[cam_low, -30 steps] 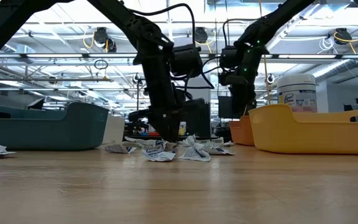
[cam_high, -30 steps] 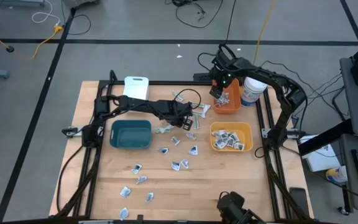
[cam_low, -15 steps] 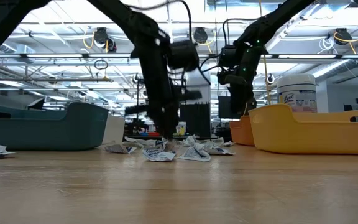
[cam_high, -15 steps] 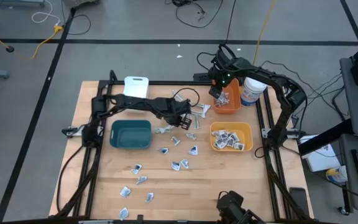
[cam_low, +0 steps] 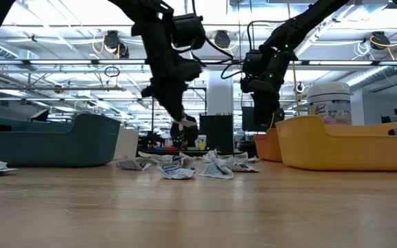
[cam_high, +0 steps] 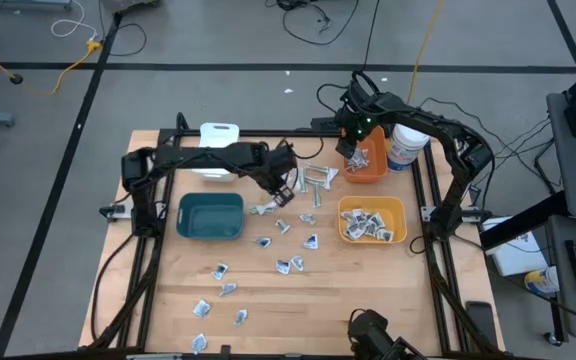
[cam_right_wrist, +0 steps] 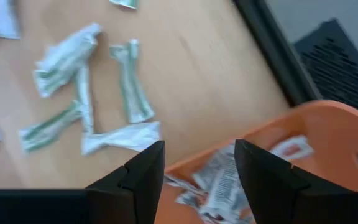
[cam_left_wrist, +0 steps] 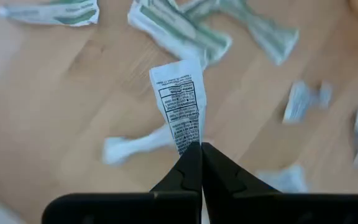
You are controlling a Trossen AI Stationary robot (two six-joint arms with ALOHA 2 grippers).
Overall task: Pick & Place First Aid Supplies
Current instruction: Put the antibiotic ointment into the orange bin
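Note:
First aid supplies lie loose on the wooden table: wrapped strips [cam_high: 313, 180] near the middle back and small packets [cam_high: 288, 265] toward the near edge. My left gripper [cam_high: 286, 186] is above the strips, shut on a white packet with black print [cam_left_wrist: 178, 102]. My right gripper [cam_right_wrist: 197, 163] hangs open over the near-left rim of the orange bin [cam_right_wrist: 328, 134], which holds some packets [cam_right_wrist: 219, 183]. Nothing is between its fingers. My left gripper pinches one narrow end of the printed packet [cam_left_wrist: 187, 138] between its two fingertips [cam_left_wrist: 211, 163]. The fingers come steeply from above. The rest of the packet sticks out past the tips, clear of the table and of the strips below.
A teal bin [cam_high: 210, 217] stands left of centre and a yellow bin [cam_high: 396, 208] with packets at the right. Behind them are a white bin [cam_high: 219, 139] at the back left and a white-lidded tub [cam_high: 405, 146] next to the orange bin [cam_high: 366, 165]. Bare wood lies near the front right.
My left gripper has risen from the pile of strips at the middle back, its wrist rolling, and has carried the printed packet up off the table. My right gripper has stayed over the orange bin.

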